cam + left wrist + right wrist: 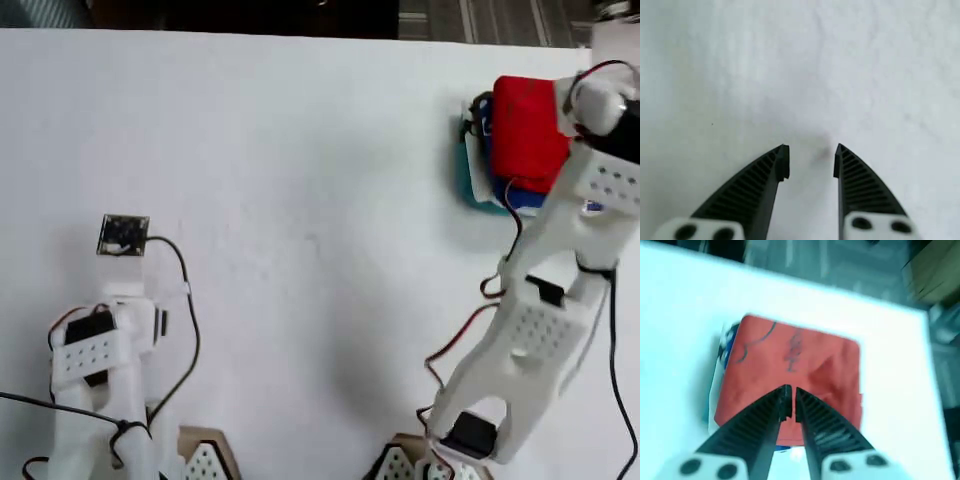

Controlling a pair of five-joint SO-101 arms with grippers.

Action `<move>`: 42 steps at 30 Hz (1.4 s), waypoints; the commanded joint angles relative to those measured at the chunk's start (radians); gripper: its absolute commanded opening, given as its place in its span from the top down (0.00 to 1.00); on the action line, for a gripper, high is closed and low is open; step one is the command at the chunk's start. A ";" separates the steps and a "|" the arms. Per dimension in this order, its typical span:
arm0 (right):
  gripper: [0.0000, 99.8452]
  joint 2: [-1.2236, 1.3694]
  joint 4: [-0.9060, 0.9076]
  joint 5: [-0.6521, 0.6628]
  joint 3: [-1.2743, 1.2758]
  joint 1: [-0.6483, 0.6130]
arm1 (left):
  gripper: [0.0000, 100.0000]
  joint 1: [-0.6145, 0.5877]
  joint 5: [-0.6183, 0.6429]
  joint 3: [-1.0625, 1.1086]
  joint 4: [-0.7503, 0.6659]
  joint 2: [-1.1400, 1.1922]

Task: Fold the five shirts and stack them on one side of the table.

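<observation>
A stack of folded shirts lies at the table's far right, with a red shirt [525, 130] on top, a blue one [525, 198] under it and a teal one [466, 175] showing at the stack's left side. The right arm [560, 300] stretches over the stack. In the right wrist view my right gripper [791, 397] hangs shut above the red shirt [810, 360], with nothing between its fingers. The left arm [95, 350] stands at the near left. My left gripper [811, 160] is open over the bare white table [790, 75].
The white table [300, 200] is bare between the arms. Its far edge runs close behind the stack, with dark floor beyond. A cardboard box [935, 270] stands off the table. The arm bases [205, 460] sit at the near edge, and red and black cables hang from the right arm.
</observation>
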 commanded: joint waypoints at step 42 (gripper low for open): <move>0.98 -1.880 -0.513 -0.003 2.803 -0.245 | 0.83 0.126 -0.204 -0.317 0.552 -0.601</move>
